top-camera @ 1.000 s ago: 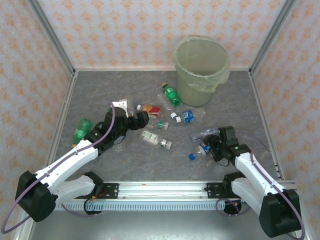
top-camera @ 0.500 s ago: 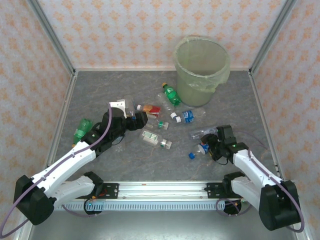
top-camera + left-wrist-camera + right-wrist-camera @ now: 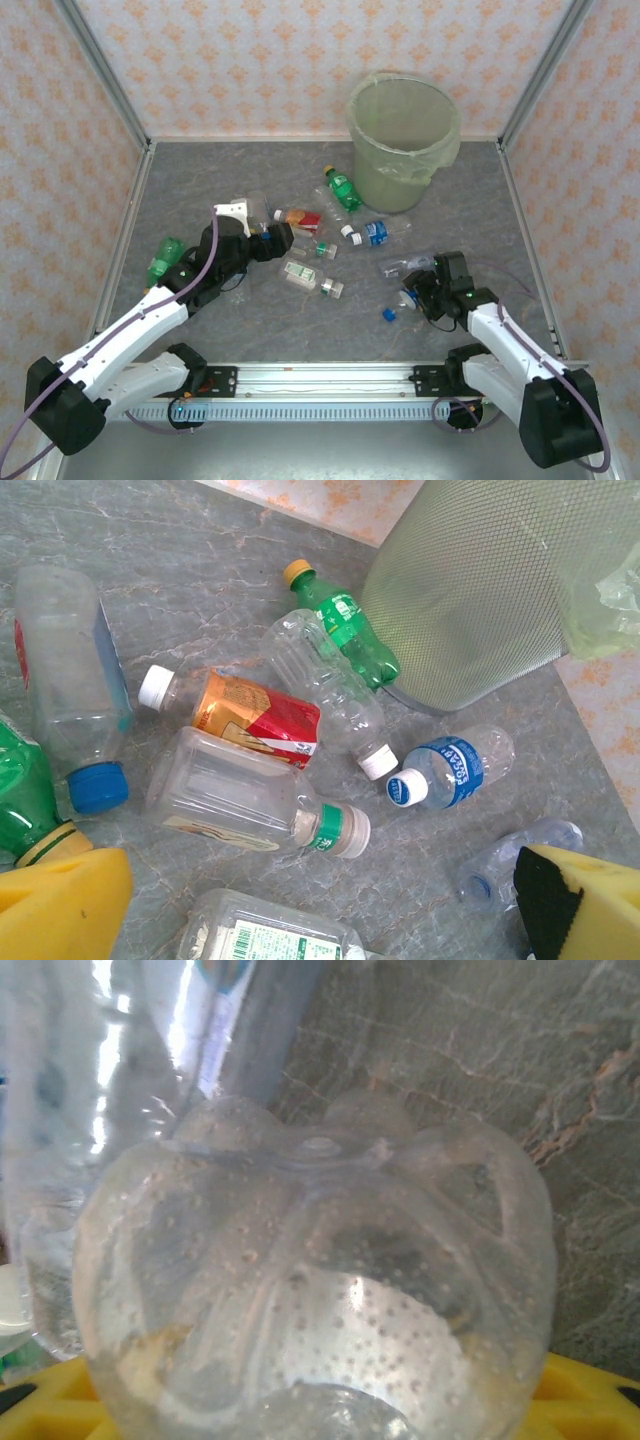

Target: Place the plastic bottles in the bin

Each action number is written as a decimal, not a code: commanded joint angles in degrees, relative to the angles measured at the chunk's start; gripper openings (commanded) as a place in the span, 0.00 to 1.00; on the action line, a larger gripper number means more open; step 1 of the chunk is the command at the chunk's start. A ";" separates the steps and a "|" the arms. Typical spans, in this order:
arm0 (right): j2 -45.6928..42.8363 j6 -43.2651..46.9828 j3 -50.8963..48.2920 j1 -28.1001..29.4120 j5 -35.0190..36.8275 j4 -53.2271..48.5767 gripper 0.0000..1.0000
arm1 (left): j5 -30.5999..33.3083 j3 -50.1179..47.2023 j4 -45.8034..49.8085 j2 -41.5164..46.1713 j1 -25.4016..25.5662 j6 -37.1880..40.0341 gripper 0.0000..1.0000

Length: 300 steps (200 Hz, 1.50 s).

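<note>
Bottles (image 3: 343, 189) all lie on the table (image 3: 250, 330), scattered in front of the bin (image 3: 398, 185). Bin stands upright at back right and looks empty from above, so task barely begun by my read.

Change over last second: right gripper (image 3: 417, 292) narrows its jaws round blue-cap bottle (image 3: 400, 303), on the near right of the table. Cap end has slid a little to the right, so fingers are likely touching it. Right wrist view: that bottle's base sits right between yellow pads (image 3: 580, 1405), close to camera. Whether grip is tight yet, cannot tell. Bottle is not lifted and lies on the table. Second clear bottle (image 3: 404, 267) lies just behind it, same spot as before.

Left gripper (image 3: 275, 240) has jaws wide apart, holding nothing, same as a second ago; arm has drifted slightly left. It hovers by a cluster: red-label bottle (image 3: 258, 715), green-band bottle (image 3: 250, 805), blue-label bottle (image 3: 450, 770). Green bottle (image 3: 345, 630) lies just beside the bin foot; touching or not, cannot tell. None of the cluster has moved.

Meaning: right side is in the grasp step of a first pick. Next needs a firm close, a lift, then a carry to the bin. Risk: slick round bottle squirts out of the jaws or knocks its neighbour. Left arm looks lined up for the cluster but not committed.
</note>
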<state>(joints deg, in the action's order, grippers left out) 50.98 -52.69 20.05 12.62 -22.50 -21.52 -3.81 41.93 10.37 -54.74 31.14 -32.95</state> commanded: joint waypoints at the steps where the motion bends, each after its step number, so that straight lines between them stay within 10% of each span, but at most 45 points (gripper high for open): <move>1: -2.17 0.01 2.05 0.39 2.87 -2.64 0.57 | 1.44 0.41 0.91 0.31 0.34 0.48 0.99; 140: -5.54 3.85 10.89 0.39 4.88 -5.75 0.52 | 2.78 0.78 1.62 2.65 0.33 -0.16 0.99; 206: 1.30 12.77 34.39 0.39 12.50 -4.43 0.52 | 4.91 4.95 1.84 1.13 0.37 1.83 0.99; 300: 35.82 23.86 80.52 0.39 23.04 -1.96 0.52 | 8.05 9.44 1.05 -0.47 0.33 0.60 0.99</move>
<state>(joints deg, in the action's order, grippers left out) 79.40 -32.51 91.48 12.62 -3.25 -23.35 2.09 49.04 11.70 -54.92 31.14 -32.49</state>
